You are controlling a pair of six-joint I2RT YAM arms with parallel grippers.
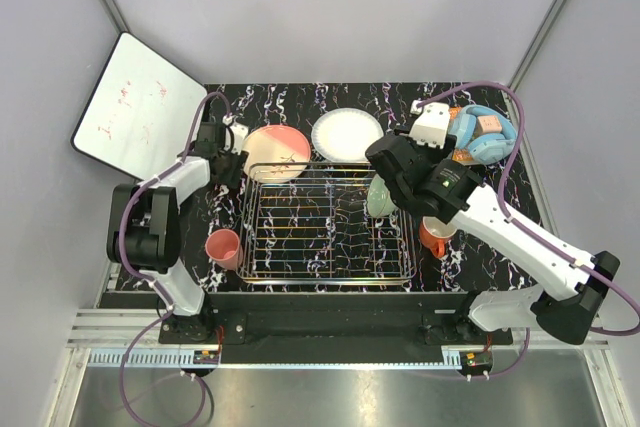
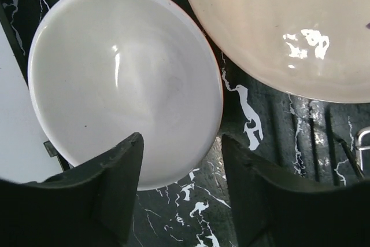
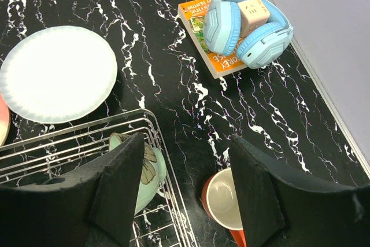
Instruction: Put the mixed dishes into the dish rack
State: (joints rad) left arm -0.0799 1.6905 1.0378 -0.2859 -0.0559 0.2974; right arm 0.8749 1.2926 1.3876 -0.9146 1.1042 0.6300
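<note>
The dish rack sits mid-table. The mint-green bowl stands on edge inside its right end, also in the right wrist view. My right gripper is open and empty above the rack's right rim, between that bowl and the orange mug. The pink plate and white plate lie behind the rack. My left gripper is open and empty over the near rim of the orange bowl with a white inside, beside the pink plate. The small pink cup stands left of the rack.
Light-blue headphones lie on an orange book at the back right, near the wall. A white board leans at the back left, close to the orange bowl. The orange mug stands right of the rack.
</note>
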